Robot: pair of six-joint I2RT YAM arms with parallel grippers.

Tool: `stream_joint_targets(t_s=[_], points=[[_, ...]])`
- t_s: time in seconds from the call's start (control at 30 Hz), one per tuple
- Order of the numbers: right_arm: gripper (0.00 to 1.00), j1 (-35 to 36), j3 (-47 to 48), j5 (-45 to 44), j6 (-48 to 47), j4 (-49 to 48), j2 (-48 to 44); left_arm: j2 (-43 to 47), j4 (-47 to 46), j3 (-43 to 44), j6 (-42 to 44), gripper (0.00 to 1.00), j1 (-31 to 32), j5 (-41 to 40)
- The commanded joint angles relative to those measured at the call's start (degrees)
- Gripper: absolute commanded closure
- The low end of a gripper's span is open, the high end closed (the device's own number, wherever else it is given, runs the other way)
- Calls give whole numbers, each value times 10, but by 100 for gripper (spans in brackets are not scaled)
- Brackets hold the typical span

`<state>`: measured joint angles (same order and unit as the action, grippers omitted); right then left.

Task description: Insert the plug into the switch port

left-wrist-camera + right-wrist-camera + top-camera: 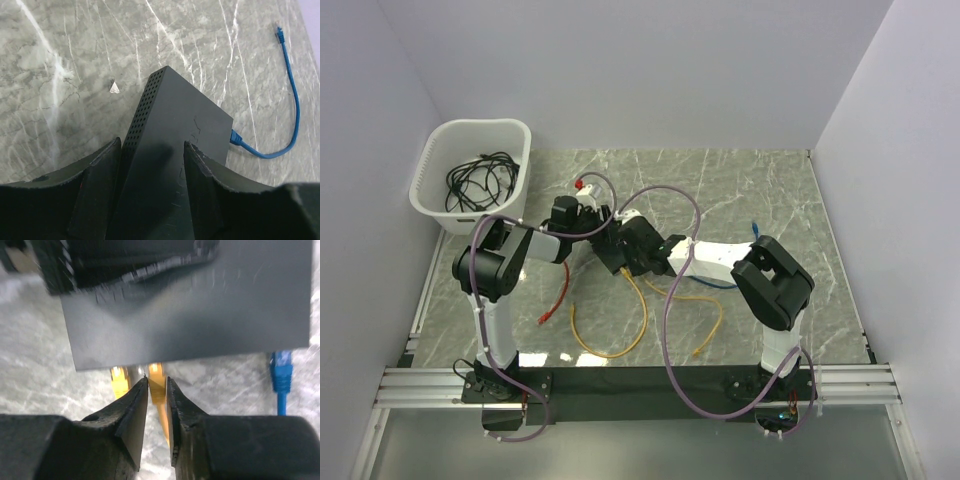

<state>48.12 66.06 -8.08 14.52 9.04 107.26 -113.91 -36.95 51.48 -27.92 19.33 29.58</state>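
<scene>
**Bracing with one side, feeding with the other**

Working over the marble table (760,200), both arms meeting near its middle.

Clamping the switch (175,115) between the fingers (100,185) of the left gripper (152,145), with the box running forward from the palm. Resting on the table or lifted off it: cannot tell. Judged a brace, to resist a push on the port edge rather than slide away. Port edge turned to the right of that gripper, toward the other arm, with a blue cable (292,100) already in a socket there.

Facing that edge head-on with the right gripper (157,385), just short of it, with the switch filling the view ahead. Opening the fingers around the yellow plug (156,371), its tip reaching past the fingertips and touching or nearly touching the edge. Seated at all or not: cannot tell. Had been gripped this close to the tip probably for stiffness, against buckling of the limp cable behind.

Flanked by a second plug (119,380), also yellow, just left of the gripper, and a blue plug (281,371) well to its right. Both apparently socketed, leaving a slot between as the likely target.

Calling next for a short, straight push forward, with little room for sideways error.
</scene>
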Motion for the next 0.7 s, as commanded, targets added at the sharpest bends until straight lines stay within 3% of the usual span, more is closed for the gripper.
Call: stream_joint_targets(t_s=[0.0,0.33,0.67], points=[[70,-2,2,-30,9,-61,-35,11,98,22,24,41,-3,-19],[60,1,-15,-45,9,-54,-69,54,133,37,25,41,-14,-44],[55,79,55,-83,-1,-5,-82,220,223,30,8,38,-16,-156]])
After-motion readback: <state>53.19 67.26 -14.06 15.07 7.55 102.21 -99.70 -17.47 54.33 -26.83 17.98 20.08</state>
